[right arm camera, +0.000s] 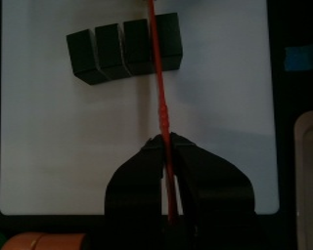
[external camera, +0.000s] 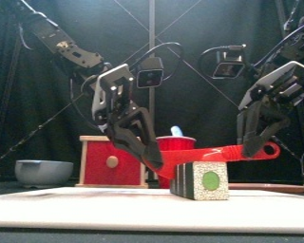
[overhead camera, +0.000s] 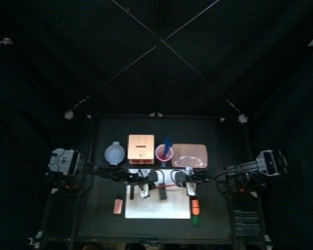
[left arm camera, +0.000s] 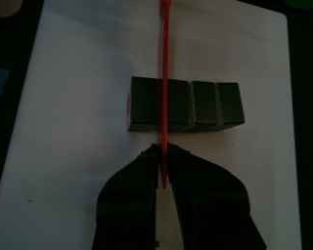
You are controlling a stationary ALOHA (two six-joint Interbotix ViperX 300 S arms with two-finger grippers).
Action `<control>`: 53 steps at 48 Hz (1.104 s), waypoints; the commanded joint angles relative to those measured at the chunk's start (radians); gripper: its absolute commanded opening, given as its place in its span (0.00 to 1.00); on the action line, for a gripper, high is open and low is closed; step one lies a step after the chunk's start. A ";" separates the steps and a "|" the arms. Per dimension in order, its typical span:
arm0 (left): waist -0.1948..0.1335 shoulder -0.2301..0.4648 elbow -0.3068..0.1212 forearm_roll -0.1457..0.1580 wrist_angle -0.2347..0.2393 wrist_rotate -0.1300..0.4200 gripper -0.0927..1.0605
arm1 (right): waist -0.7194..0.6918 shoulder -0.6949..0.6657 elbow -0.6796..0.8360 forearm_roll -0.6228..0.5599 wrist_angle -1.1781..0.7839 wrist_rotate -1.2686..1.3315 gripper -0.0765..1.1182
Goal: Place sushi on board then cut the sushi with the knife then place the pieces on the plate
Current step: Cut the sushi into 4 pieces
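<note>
A dark green sushi roll (external camera: 203, 178) of several joined blocks lies on the white cutting board (external camera: 66, 211), its pale end face with a green centre toward the front. A red toy knife (external camera: 220, 155) has its blade down in the roll, between the back two blocks. My left gripper (external camera: 152, 159) is shut on one end and my right gripper (external camera: 257, 150) on the other. In the left wrist view the red knife (left arm camera: 164, 59) runs from my left gripper (left arm camera: 163, 156) across the sushi roll (left arm camera: 186, 104). In the right wrist view the red knife (right arm camera: 156, 88) crosses the sushi roll (right arm camera: 124, 51) near one end.
Behind the board stand a wooden box with a red drawer front (external camera: 110, 159), a blue-grey bowl (external camera: 43, 171) at the left, and a red cup (external camera: 177, 143) with a blue knife. The pink tray (overhead camera: 188, 153) lies at the back right.
</note>
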 commanded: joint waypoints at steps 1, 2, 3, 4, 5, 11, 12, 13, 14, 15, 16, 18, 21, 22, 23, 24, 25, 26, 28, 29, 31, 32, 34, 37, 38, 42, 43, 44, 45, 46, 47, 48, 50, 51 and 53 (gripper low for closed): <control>0.000 0.000 -0.023 -0.003 -0.003 -0.002 0.51 | -0.006 0.008 -0.015 0.003 -0.003 0.003 0.41; 0.000 0.002 -0.023 -0.003 -0.003 -0.002 0.51 | -0.006 0.012 -0.015 0.003 -0.003 0.003 0.41; 0.000 0.005 -0.023 -0.003 -0.003 -0.002 0.51 | -0.006 0.017 -0.017 0.003 -0.003 0.003 0.41; 0.002 0.006 -0.023 -0.003 -0.003 -0.002 0.51 | -0.006 0.020 -0.018 0.003 -0.003 0.002 0.41; 0.003 0.008 -0.023 -0.003 -0.003 -0.002 0.51 | -0.008 0.023 -0.018 0.003 -0.003 0.002 0.41; 0.009 0.011 -0.018 -0.002 -0.003 0.000 0.51 | -0.012 0.041 -0.018 -0.003 -0.003 0.002 0.41; 0.011 0.011 -0.020 0.000 -0.003 0.000 0.51 | -0.015 0.041 -0.018 -0.005 -0.003 0.002 0.41; 0.012 0.012 -0.018 0.000 -0.003 0.000 0.51 | -0.018 0.044 -0.020 -0.005 -0.002 0.002 0.41; 0.014 0.012 -0.018 0.000 -0.003 0.000 0.51 | -0.021 0.044 -0.018 -0.005 -0.003 0.002 0.41; 0.015 0.011 -0.018 0.000 -0.002 0.002 0.51 | -0.025 0.044 -0.018 -0.005 -0.002 0.002 0.41; 0.017 0.011 -0.018 0.000 -0.003 0.002 0.51 | -0.028 0.043 -0.018 -0.006 -0.003 0.002 0.41; 0.020 0.011 -0.018 0.003 -0.003 0.003 0.51 | -0.035 0.041 -0.018 -0.006 -0.003 0.000 0.41; 0.029 0.011 -0.018 0.009 -0.003 0.003 0.51 | -0.051 0.038 -0.020 -0.014 -0.003 0.000 0.41; 0.031 0.011 -0.018 0.011 -0.002 0.003 0.51 | -0.055 0.037 -0.020 -0.017 -0.002 0.000 0.41; 0.034 0.011 -0.018 0.012 -0.002 0.003 0.51 | -0.063 0.035 -0.020 -0.020 -0.002 0.000 0.41; 0.037 0.009 -0.018 0.014 -0.002 0.005 0.51 | -0.067 0.034 -0.020 -0.025 -0.003 0.000 0.41; 0.040 0.009 -0.018 0.015 -0.002 0.005 0.51 | -0.075 0.034 -0.020 -0.029 -0.003 0.000 0.41; 0.041 0.008 -0.018 0.017 -0.002 0.005 0.51 | -0.078 0.034 -0.020 -0.031 -0.003 0.000 0.41; 0.048 0.008 -0.018 0.020 0.000 0.005 0.51 | -0.089 0.032 -0.021 -0.038 -0.002 0.000 0.41; 0.051 0.006 -0.018 0.023 0.002 0.005 0.51 | -0.092 0.032 -0.021 -0.041 -0.002 0.000 0.41; 0.055 0.006 -0.018 0.028 0.003 0.005 0.51 | -0.098 0.032 -0.023 -0.046 -0.002 0.000 0.41; 0.058 0.005 -0.018 0.029 0.006 0.005 0.51 | -0.101 0.032 -0.025 -0.049 -0.003 0.000 0.41; 0.063 0.005 -0.018 0.034 0.009 0.005 0.51 | -0.106 0.032 -0.025 -0.051 -0.003 0.000 0.41; 0.069 0.005 -0.018 0.037 0.014 0.005 0.51 | -0.112 0.032 -0.028 -0.052 -0.003 0.002 0.41; 0.071 0.005 -0.018 0.037 0.015 0.005 0.51 | -0.114 0.032 -0.028 -0.051 -0.002 0.002 0.41; 0.071 -0.002 -0.021 0.038 0.025 0.005 0.51 | -0.112 0.028 -0.037 -0.051 0.011 0.000 0.41; 0.071 -0.006 -0.023 0.038 0.028 0.005 0.51 | -0.109 0.023 -0.038 -0.052 0.018 0.000 0.41; 0.071 -0.011 -0.023 0.038 0.031 0.005 0.51 | -0.107 0.020 -0.041 -0.052 0.026 0.000 0.41; 0.069 -0.018 -0.026 0.040 0.037 0.005 0.51 | -0.107 0.014 -0.048 -0.052 0.037 0.000 0.41; 0.069 -0.025 -0.026 0.040 0.044 0.005 0.51 | -0.106 0.008 -0.051 -0.052 0.046 0.000 0.41; 0.066 -0.032 -0.028 0.040 0.051 0.005 0.51 | -0.106 0.002 -0.057 -0.052 0.058 0.000 0.41; 0.066 -0.040 -0.029 0.040 0.055 0.005 0.51 | -0.106 -0.005 -0.063 -0.052 0.069 0.000 0.41; 0.063 -0.058 -0.031 0.040 0.067 0.003 0.51 | -0.106 -0.023 -0.077 -0.051 0.097 0.002 0.41; 0.058 -0.067 -0.032 0.040 0.071 0.003 0.51 | -0.104 -0.031 -0.083 -0.051 0.106 0.002 0.41; 0.048 -0.081 -0.034 0.038 0.077 0.003 0.51 | -0.097 -0.046 -0.092 -0.048 0.121 0.002 0.41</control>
